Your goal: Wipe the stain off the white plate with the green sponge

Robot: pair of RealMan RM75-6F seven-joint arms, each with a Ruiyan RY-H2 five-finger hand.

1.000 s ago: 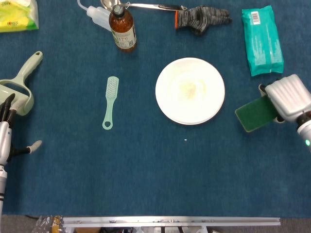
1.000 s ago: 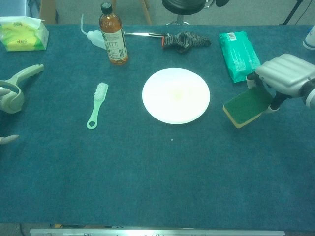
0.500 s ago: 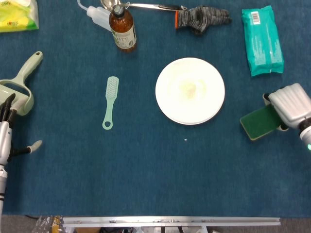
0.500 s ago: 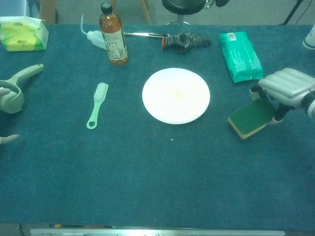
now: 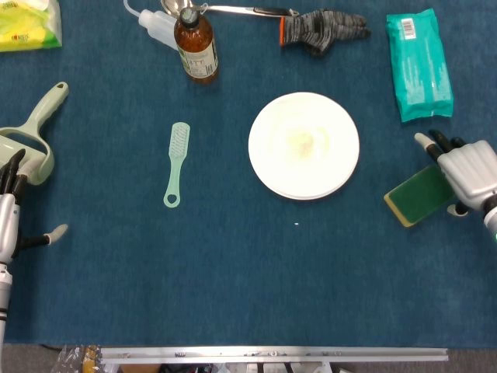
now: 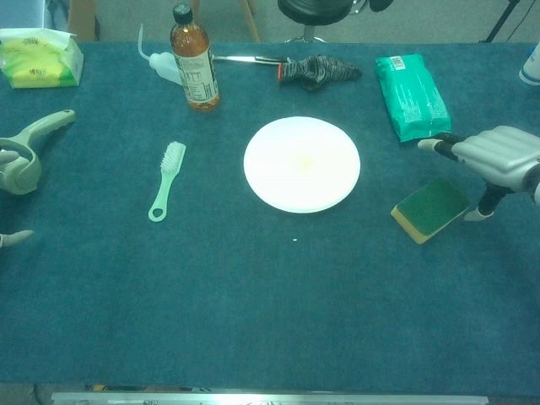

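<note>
The white plate (image 5: 304, 145) lies right of the table's middle, with a faint yellowish stain (image 5: 300, 141) near its centre. The green sponge (image 5: 420, 195), yellow along one edge, lies flat on the blue cloth to the plate's right. My right hand (image 5: 470, 172) hovers at the sponge's right end with its fingers spread and nothing in its grasp; the thumb sits close to the sponge's corner. The chest view shows the same sponge (image 6: 430, 207) and right hand (image 6: 498, 152). My left hand (image 5: 9, 206) rests open at the far left edge, holding nothing.
A pale green brush (image 5: 176, 164) lies left of the plate. Along the back stand a brown bottle (image 5: 195, 44), a squeeze bottle (image 5: 155, 23), a grey glove (image 5: 320, 29) and a teal wipes pack (image 5: 418, 64). A pale green handled tool (image 5: 35, 136) lies by my left hand.
My right hand carried the sponge slightly right and down to the cloth, then spread its fingers and let it go. The left hand has not moved.
</note>
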